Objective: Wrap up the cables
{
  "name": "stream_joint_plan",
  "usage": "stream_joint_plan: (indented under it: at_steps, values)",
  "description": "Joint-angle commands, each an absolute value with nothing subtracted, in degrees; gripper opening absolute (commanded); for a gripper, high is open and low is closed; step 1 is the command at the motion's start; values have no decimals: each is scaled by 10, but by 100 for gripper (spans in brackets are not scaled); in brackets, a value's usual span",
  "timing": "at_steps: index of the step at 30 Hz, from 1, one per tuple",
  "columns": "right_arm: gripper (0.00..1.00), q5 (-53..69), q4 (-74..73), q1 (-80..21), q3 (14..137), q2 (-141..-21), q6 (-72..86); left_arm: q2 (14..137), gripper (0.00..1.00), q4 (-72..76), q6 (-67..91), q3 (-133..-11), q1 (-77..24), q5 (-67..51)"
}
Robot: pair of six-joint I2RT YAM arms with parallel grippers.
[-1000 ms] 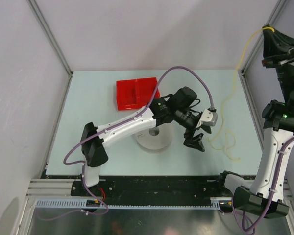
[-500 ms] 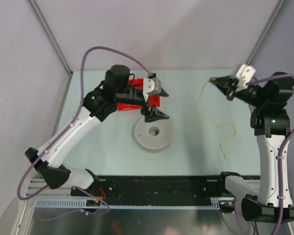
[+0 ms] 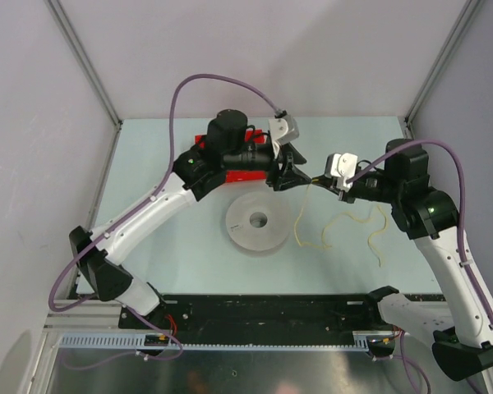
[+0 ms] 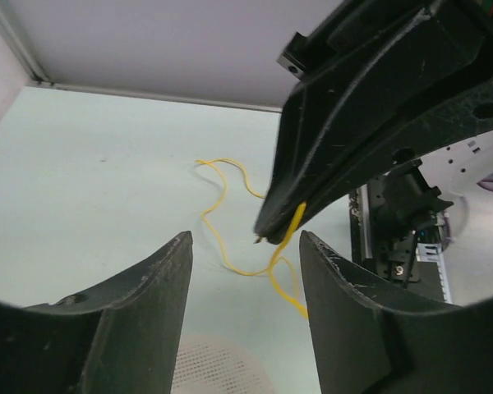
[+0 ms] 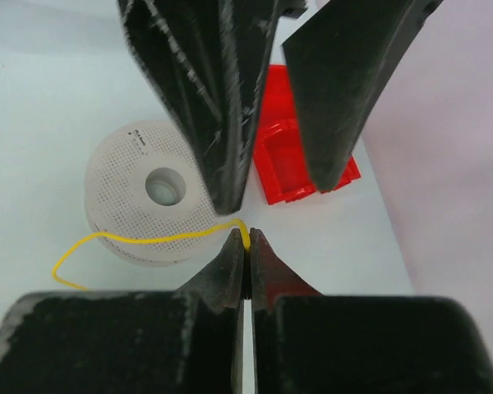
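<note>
The thin yellow cable [image 3: 302,215] lies in kinked loops on the pale table right of the white spool [image 3: 257,222]. One end is lifted. My right gripper [image 3: 318,177] is shut on that end; in the right wrist view the cable [image 5: 148,239] leaves the shut tips [image 5: 246,235] and runs left over the spool [image 5: 140,197]. My left gripper [image 3: 291,175] is open, facing the right gripper tip to tip, a short gap apart. In the left wrist view its open gripper [image 4: 245,243] frames the right gripper [image 4: 353,123] and the hanging cable [image 4: 289,228].
A red box [image 3: 235,174] sits behind the spool, mostly hidden under my left arm; it also shows in the right wrist view [image 5: 300,164]. Purple arm cords arc above both arms. Enclosure walls and posts bound the table on the left, back and right.
My right gripper has carried the cable end left and down from the back right toward the table's middle. My left gripper has swung right from over the red box to meet it.
</note>
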State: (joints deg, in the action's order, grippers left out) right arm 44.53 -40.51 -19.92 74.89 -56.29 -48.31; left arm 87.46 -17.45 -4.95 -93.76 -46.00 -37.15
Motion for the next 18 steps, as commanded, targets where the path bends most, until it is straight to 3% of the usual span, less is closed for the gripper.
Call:
stream_joint_plan:
  at_steps: [1,10,18]
  values:
    - [0,406,-404,-212,751,-557,-495,873,58,-142,-28,-932,-477,-371]
    - [0,372,-407,-242,751,-560,-526,894,50,-141,-47,-913,-491,-376]
    - [0,337,-413,-265,751,-556,-559,893,5,-141,-56,-898,-491,-361]
